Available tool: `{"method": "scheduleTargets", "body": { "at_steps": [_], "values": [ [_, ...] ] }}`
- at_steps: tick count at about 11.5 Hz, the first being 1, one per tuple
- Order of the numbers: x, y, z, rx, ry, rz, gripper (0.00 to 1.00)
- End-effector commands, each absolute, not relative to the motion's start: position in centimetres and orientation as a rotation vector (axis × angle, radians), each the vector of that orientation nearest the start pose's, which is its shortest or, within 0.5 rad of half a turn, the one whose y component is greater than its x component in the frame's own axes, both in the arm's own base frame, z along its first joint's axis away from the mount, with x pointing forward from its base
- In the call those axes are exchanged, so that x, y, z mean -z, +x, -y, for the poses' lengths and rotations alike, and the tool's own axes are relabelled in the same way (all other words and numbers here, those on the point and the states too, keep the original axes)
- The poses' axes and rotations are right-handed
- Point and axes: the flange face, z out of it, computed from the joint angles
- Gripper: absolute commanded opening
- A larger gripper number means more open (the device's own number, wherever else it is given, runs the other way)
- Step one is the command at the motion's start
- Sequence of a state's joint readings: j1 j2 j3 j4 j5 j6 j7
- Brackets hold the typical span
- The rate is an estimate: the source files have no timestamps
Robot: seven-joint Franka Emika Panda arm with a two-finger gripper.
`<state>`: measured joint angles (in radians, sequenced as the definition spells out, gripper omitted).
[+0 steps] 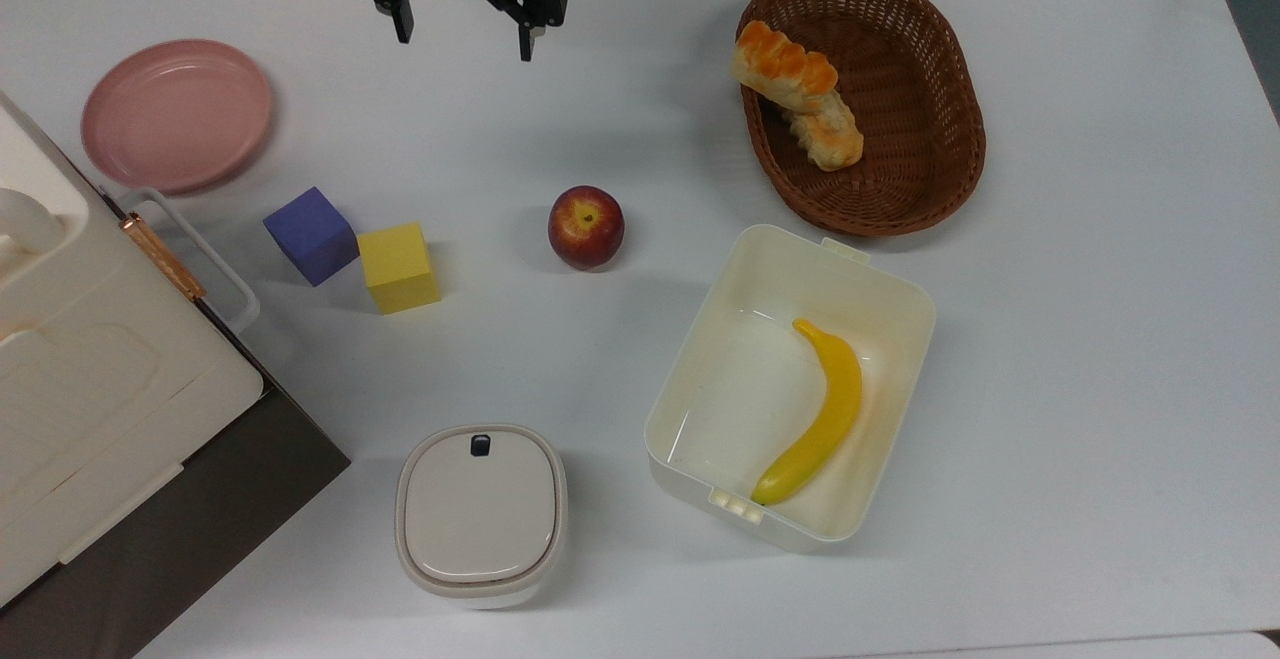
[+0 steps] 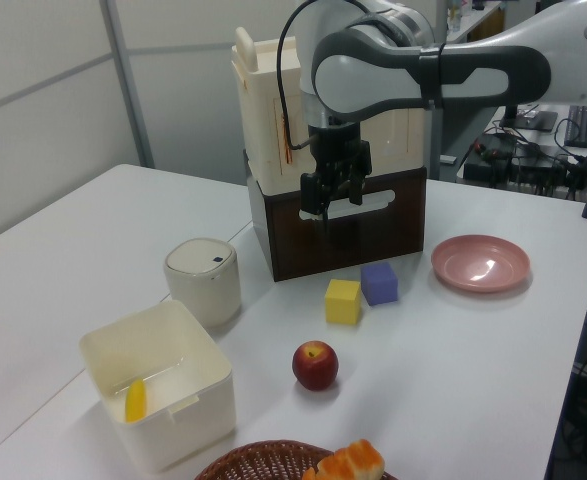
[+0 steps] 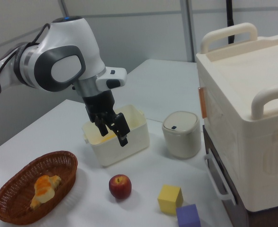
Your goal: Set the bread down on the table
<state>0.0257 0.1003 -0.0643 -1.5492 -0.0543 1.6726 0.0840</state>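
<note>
Jaws point(image 1: 465, 31) spread wide, empty, hanging above the desk point(image 1: 1080, 359) near its far edge as the top view shows it, between the plate point(image 1: 177, 115) and the basket point(image 1: 868, 99). Step in hand, by the look of it: the approach, nothing yet grasped. Bread point(image 1: 783, 64) lying in the basket, propped against the rim on the side toward the jaws, orange bumps up; touching it, a paler loaf point(image 1: 828, 135) deeper in the basket. Basket close to one far corner of the desk, in the top view's upper right.

Next move, as a judgement: across to the basket, down over the orange-topped bun, jaws set across its short width and clear of the wicker rim and of the loaf beside it; then up, out, and onto bare desk. Risk: catching the loaf or nudging the basket.

Desk white, smooth, faintly glossy. Elsewhere on it: apple point(image 1: 586, 227) mid-desk, yellow cube point(image 1: 399, 267) and purple cube point(image 1: 311, 235) touching, open tub point(image 1: 680, 409) holding a banana point(image 1: 822, 411), small lidded bin point(image 1: 481, 514) near the front edge, big cream case point(image 3: 243, 113) on a dark base at one side. Around: pale wall panels, and cluttered workbenches with cables behind the arm in the left view.
</note>
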Motion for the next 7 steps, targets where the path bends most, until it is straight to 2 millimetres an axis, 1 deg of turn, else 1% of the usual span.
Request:
{"method": "scheduleTargets", "body": {
  "at_steps": [1,3,4,7],
  "values": [
    [-57.88,58.82,2.84,-0.004,-3.194,-0.137,1.0],
    [-57.26,58.62,3.2,-0.034,-3.193,-0.146,1.0],
    [-57.3,58.5,3.65,-0.039,-3.192,-0.159,1.0],
    [-57.01,58.67,3.65,-0.039,-3.193,-0.159,1.0]
  ]
}}
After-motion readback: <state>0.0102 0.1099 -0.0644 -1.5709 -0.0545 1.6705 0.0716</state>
